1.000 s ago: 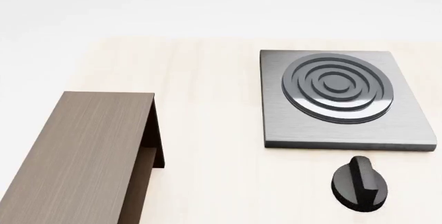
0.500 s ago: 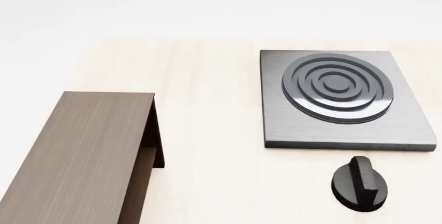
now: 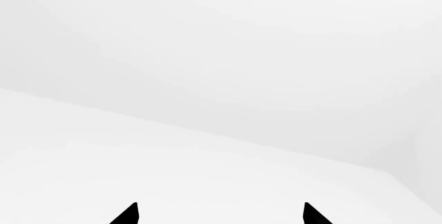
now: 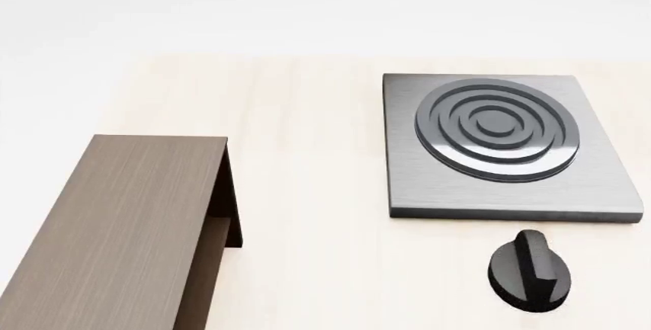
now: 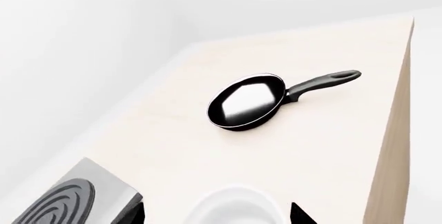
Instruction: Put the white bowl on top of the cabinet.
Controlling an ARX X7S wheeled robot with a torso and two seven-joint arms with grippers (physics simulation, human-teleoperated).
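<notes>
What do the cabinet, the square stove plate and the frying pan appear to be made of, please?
The cabinet looks like dark brown matte wood or wood veneer, with fine lengthwise grain. The stove plate looks like brushed grey metal, with streaky sheen and raised glossy rings. The frying pan seems black coated metal, its base mirroring light; its handle looks like black plastic.

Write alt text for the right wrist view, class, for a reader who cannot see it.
A black frying pan lies on a pale wooden table, handle pointing away from the stove plate in the corner. The white bowl is cut off at the frame's edge, between the right gripper's two dark fingers.
</notes>
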